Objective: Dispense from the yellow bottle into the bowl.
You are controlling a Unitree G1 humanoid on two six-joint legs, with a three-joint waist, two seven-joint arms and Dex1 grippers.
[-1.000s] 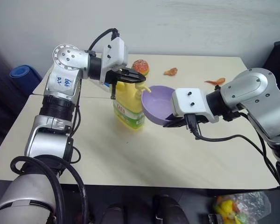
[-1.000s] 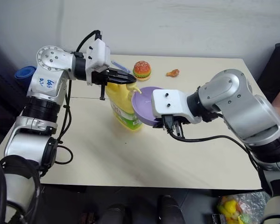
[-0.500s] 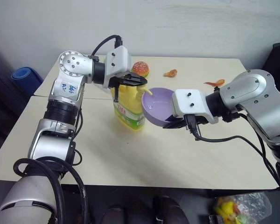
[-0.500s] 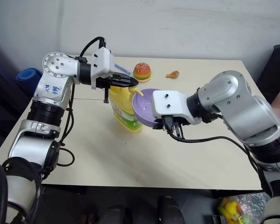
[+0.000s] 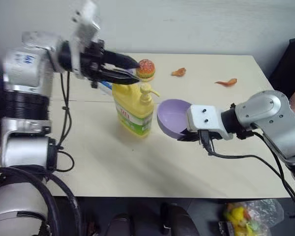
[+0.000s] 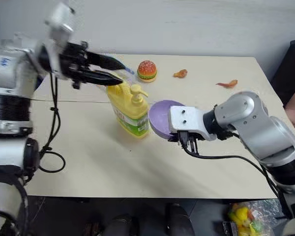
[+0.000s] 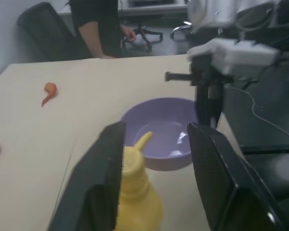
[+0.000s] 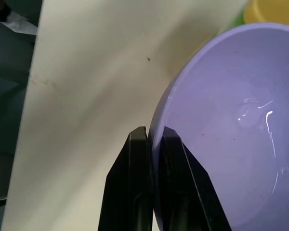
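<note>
Left gripper (image 5: 130, 66) level above yellow bottle (image 5: 133, 109), jaws parted, empty; right gripper (image 8: 151, 139) jaws pinch tilted bowl (image 5: 173, 117) rim.

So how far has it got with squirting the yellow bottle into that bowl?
The pumping looks done: a small clear blob glistens inside the bowl. Right now the right tool pinches the bowl's rim, holding it tilted beside the bottle, while the left tool hangs open above the pump, not touching it. What seems left is setting the bowl down flat and letting go, unless another squirt is wanted.
</note>
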